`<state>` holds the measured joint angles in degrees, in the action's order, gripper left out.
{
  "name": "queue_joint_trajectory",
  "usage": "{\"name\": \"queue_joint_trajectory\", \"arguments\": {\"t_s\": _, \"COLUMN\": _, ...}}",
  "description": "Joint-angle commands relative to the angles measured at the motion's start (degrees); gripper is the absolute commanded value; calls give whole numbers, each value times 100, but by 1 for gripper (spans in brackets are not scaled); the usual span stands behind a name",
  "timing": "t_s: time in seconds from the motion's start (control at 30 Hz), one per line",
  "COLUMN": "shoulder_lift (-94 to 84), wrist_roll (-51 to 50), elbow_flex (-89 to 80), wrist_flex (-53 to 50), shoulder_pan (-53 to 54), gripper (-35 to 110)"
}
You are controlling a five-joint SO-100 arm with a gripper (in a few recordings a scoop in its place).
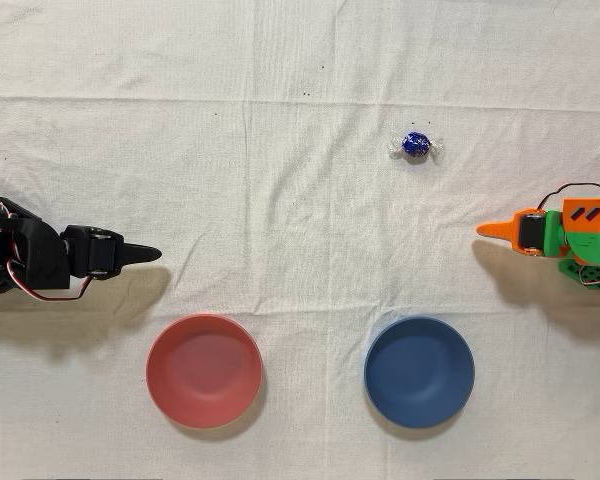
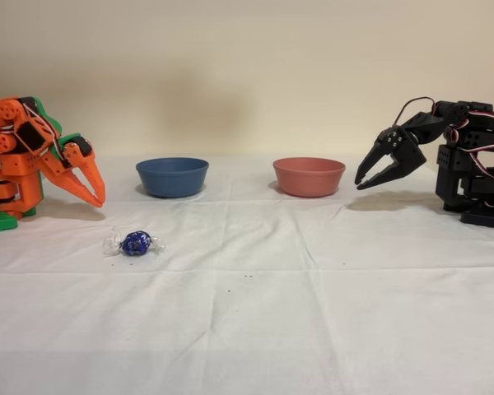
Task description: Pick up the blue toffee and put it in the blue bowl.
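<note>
Nearest us in the fixed view, the blue toffee (image 2: 136,243) lies on the white cloth (image 2: 313,304), in front of the blue bowl (image 2: 172,176). Left of that bowl, our orange gripper (image 2: 95,191) hangs shut, holding nothing.

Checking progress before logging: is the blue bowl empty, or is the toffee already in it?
Empty. The blue bowl shows only bare interior from overhead; the blue toffee lies on the cloth, apart from it.
</note>
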<state>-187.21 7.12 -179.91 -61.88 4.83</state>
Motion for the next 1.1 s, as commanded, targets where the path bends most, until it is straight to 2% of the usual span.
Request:
{"name": "queue_joint_trajectory", "arguments": {"t_s": 0.0, "shoulder_lift": 9, "wrist_roll": 44, "elbow_flex": 79, "wrist_flex": -9, "shoulder_pan": 26, "gripper": 0}}
{"name": "queue_joint_trajectory", "arguments": {"t_s": 0.93, "shoulder_lift": 9, "wrist_roll": 97, "elbow_flex": 79, "wrist_flex": -9, "shoulder_pan": -44, "gripper": 0}}
{"name": "queue_joint_trajectory", "arguments": {"t_s": 1.07, "shoulder_lift": 9, "wrist_roll": 281, "elbow_flex": 79, "wrist_flex": -9, "shoulder_pan": -343, "gripper": 0}}
